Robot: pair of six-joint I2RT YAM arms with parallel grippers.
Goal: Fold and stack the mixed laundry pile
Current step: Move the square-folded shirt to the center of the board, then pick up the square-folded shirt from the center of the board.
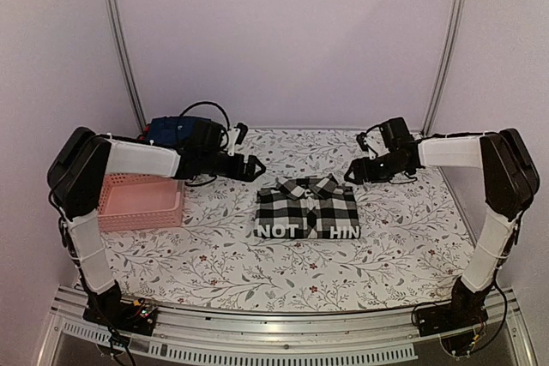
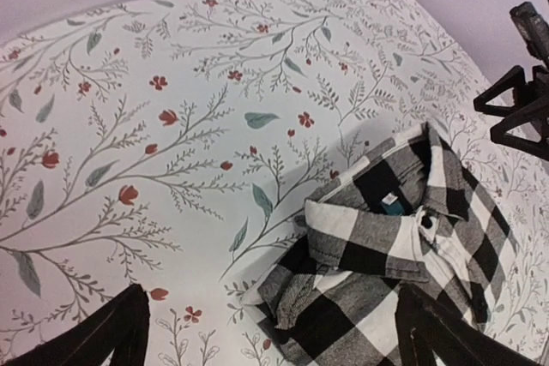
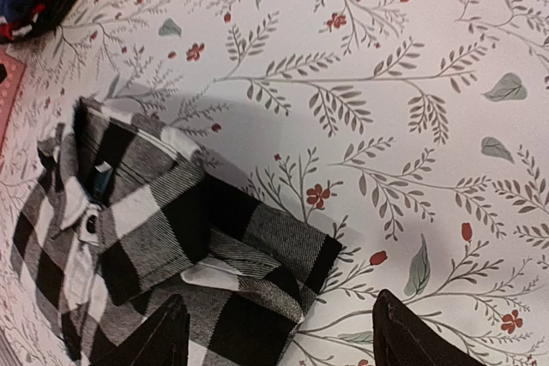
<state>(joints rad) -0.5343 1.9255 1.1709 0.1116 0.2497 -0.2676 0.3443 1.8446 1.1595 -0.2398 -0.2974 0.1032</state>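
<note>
Black-and-white checked shirt (image 1: 307, 201) lies folded into a tidy rectangle at mid-table, collar toward the far side, button front up. It rests on the tablecloth, and its white lettering shows as a strip along the near edge; no stack looks made yet. Edges sit roughly flush; the left wrist view shows the collar lying flat, and the right wrist view shows one folded corner a little thick. Left gripper (image 1: 256, 165) hovers just off the shirt's far-left corner, jaws spread wide and holding nothing. Right gripper (image 1: 351, 173) hovers just off the far-right corner, jaws likewise apart and empty. Neither touches the cloth as far as the overhead view shows. Outward from there: a navy bundle (image 1: 167, 130) sits at the far-left edge behind the left arm, unfolded, with a trace of red at its side; whether that is a separate piece I cannot tell. Pink basket (image 1: 141, 212) stands near the left edge, well apart from the shirt, and its contents cannot be made out. Floral tablecloth (image 1: 403, 237) covers the table. Judgement: the task is partly done, with one item folded; the navy bundle, and anything with it, is left to fold and add.
</note>
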